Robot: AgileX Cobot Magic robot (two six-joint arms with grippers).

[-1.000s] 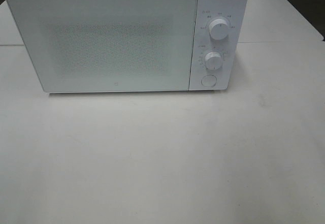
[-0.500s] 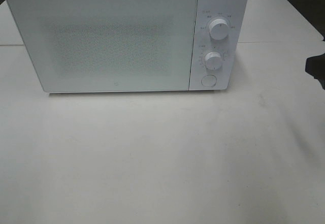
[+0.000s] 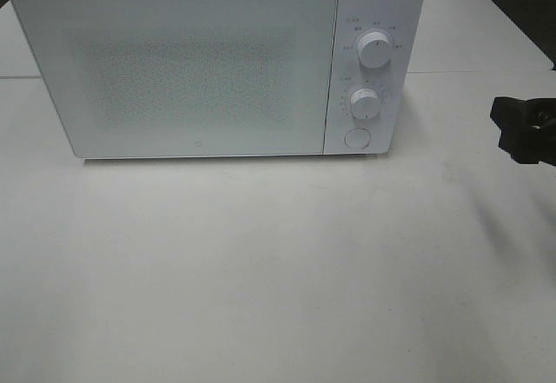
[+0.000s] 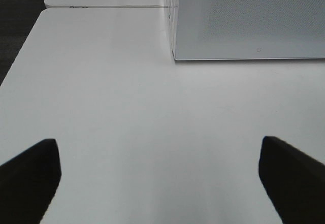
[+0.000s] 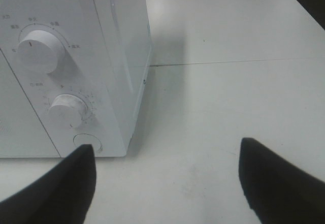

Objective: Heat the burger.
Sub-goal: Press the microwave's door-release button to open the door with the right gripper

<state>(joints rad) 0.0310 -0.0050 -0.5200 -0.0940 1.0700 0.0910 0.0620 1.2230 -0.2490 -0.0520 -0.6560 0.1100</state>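
Note:
The burger is out of view in every frame. A white microwave (image 3: 200, 70) stands at the back of the table with its door shut. Its control panel carries two round knobs (image 3: 374, 50) (image 3: 365, 103) and a round button (image 3: 356, 138). My right gripper (image 3: 506, 131) reaches in from the right edge, level with the panel and apart from it. In the right wrist view it (image 5: 167, 183) is open and empty, facing the panel's lower corner (image 5: 86, 142). My left gripper (image 4: 160, 183) is open and empty above bare table, short of the microwave's front left corner (image 4: 175, 56).
The white table (image 3: 278, 270) stretches wide in front of the microwave. A seam between two table tops (image 5: 228, 61) runs behind, level with the microwave's right side. Dark floor lies beyond the table's left edge (image 4: 20, 56).
My right gripper has come into the exterior high view from the right edge and moved left toward the microwave's panel. The microwave has not moved.

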